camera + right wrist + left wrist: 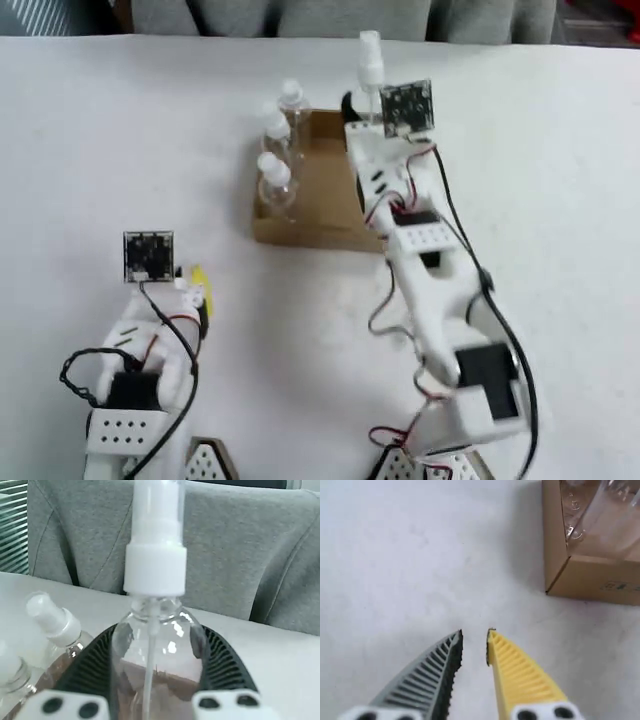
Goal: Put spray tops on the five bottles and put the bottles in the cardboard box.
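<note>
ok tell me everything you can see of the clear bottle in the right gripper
The clear plastic spray bottle stands upright, clamped at its rounded shoulder between the black ribbed fingers of the right gripper. A white spray top with a wide collar sits on its neck; a thin dip tube runs down inside. From above it is at the far right corner of the brown cardboard box, with the other bottles along the box's left side. Whether its base touches the box is hidden.

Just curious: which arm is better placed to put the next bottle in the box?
Right: the right gripper is shut on a bottle with its spray top on, at the box; the left gripper is empty, farther off.
</note>
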Tool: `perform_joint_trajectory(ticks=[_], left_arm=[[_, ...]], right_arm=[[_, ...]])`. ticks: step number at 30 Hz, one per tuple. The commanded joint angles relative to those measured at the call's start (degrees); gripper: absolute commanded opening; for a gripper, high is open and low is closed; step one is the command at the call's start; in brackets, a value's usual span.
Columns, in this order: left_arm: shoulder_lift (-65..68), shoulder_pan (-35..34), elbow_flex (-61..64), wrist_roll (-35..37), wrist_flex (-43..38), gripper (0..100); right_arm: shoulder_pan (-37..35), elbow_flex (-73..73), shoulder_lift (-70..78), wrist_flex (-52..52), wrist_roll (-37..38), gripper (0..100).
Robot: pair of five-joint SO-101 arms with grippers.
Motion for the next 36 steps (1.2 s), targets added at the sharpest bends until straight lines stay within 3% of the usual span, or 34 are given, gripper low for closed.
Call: perform_joint_trajectory(ticks=[1,9,22,30,36], left_arm=[[-0.75,-0.66,-0.26,-0.44,-1.85,9],[-0.75,1.36,-0.26,-0.53,-1.85,9],[-0.75,1.45,-0.26,-0.53,-1.93,9],[-0.75,1.45,-0.26,-0.53,-2.64,9],[-0.75,1.45,-0.26,-0.53,-2.64,9]], right_arm=[[-0.4,-8.62,7.78,-7.96,-0.44,1.5],[0.66,-15.65,21.67,-18.24,-0.44,1.5],[2.86,-34.55,40.66,-18.24,-0.44,1.5],[3.65,-36.31,42.15,-18.15,-6.24,1.5],[4.53,-35.96,40.92,-18.07,-6.51,1.5]])
